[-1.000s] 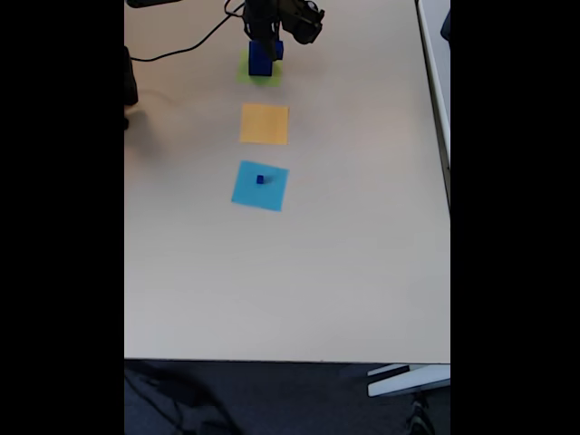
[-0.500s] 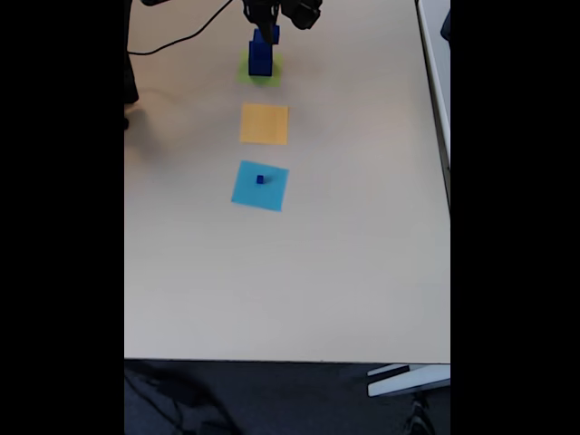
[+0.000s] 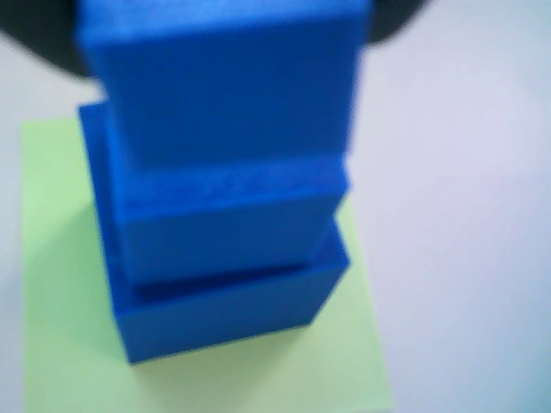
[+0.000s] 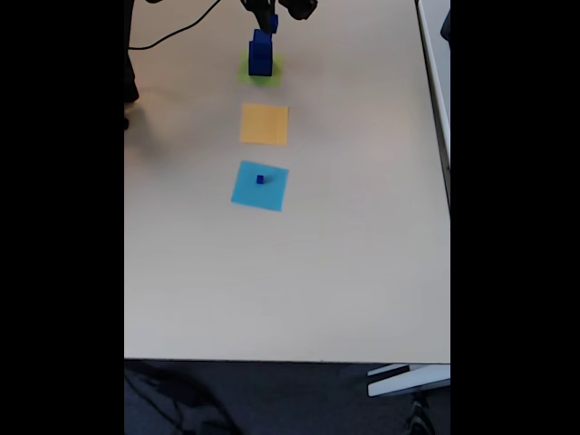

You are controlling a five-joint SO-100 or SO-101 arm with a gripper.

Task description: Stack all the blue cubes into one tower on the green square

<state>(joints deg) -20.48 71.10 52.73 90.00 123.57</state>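
Pincer (image 4: 269, 20) just above tower (image 4: 260, 56)

I see a pale beige table (image 4: 344, 254). An orange square (image 4: 264, 123) lies flat on it, with a light-blue square (image 4: 245, 195) just below it in the fixed view, slightly rotated. A black cable (image 4: 177, 34) curves across the top-left. Dark floor (image 4: 272, 399) shows along the bottom, with a white bar (image 4: 403, 381) at the lower right.

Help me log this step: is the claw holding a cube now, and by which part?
Yes, by its fingertips. The claw sits at the top of the tower on the green square, with a blue cube between its fingers.
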